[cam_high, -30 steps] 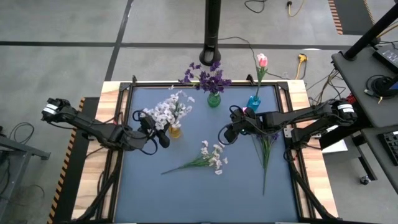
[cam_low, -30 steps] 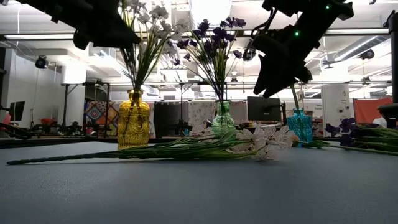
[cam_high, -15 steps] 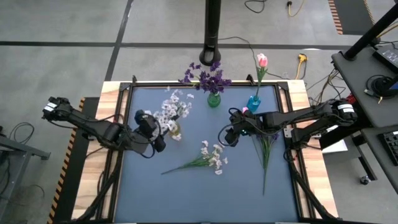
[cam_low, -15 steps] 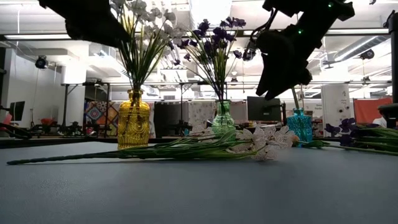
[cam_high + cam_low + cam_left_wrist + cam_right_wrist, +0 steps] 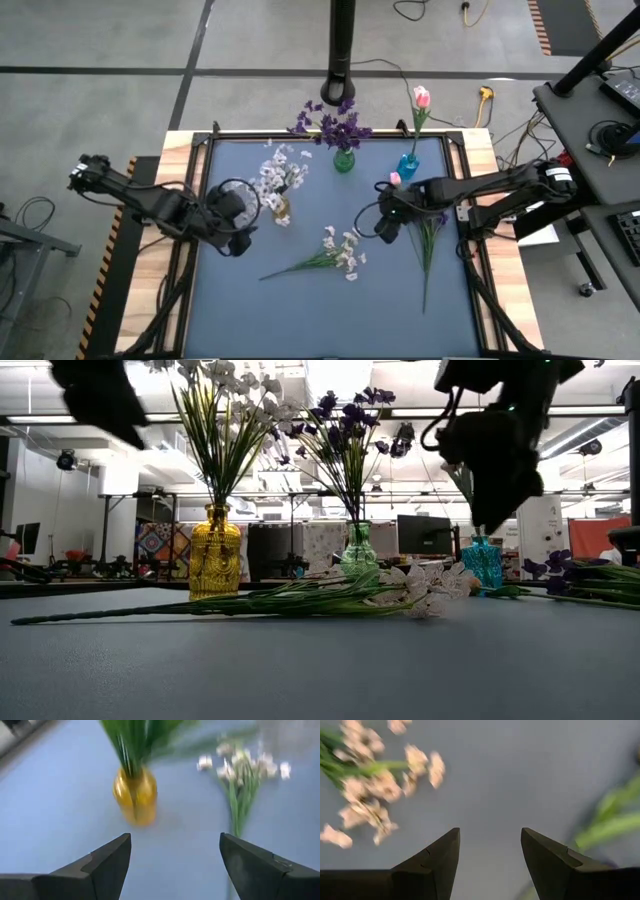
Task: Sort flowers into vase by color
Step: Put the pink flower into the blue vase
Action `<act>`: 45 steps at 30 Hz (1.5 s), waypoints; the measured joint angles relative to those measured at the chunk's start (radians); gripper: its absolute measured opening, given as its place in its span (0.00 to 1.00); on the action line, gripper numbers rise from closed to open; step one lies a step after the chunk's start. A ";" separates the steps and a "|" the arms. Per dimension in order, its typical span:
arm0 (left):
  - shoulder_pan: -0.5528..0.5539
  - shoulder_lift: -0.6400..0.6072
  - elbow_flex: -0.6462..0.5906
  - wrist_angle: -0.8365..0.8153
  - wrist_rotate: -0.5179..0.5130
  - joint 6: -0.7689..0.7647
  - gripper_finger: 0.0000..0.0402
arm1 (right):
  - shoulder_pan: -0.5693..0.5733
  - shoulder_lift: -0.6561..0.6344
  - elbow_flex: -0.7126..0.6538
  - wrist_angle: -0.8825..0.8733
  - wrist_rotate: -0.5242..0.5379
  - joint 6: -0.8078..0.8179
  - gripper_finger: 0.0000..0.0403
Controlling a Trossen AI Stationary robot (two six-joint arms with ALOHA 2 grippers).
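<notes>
Left gripper [image 5: 243, 212] withdrew from yellow vase [image 5: 282, 208], jaws apart.

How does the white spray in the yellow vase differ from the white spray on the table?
The white spray in the yellow vase stands upright, stems inside the glass; the white spray on the table lies flat, stem pointing toward the left arm's side. The standing bunch looks fuller, with several stems; the lying one looks thinner. Both have small pale blossoms on green stems, and neither is held.
</notes>
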 joint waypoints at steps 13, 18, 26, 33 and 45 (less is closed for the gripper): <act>-0.262 0.048 -0.018 -0.078 -0.047 -0.355 0.71 | 0.016 0.012 0.068 -0.225 0.138 0.030 0.50; -0.319 0.126 -0.018 -0.076 -0.065 -0.396 0.71 | -0.015 0.013 0.001 -0.211 0.185 0.069 0.50; -0.330 0.246 -0.015 -0.077 -0.065 -0.433 0.71 | -0.141 0.013 -0.088 -0.063 0.240 0.062 0.50; -0.331 0.301 -0.011 -0.076 -0.065 -0.446 0.71 | -0.224 0.013 -0.130 0.021 0.242 -0.009 0.50; -0.339 0.304 -0.011 -0.071 -0.032 -0.479 0.71 | -0.260 0.014 -0.288 0.230 0.242 -0.037 0.50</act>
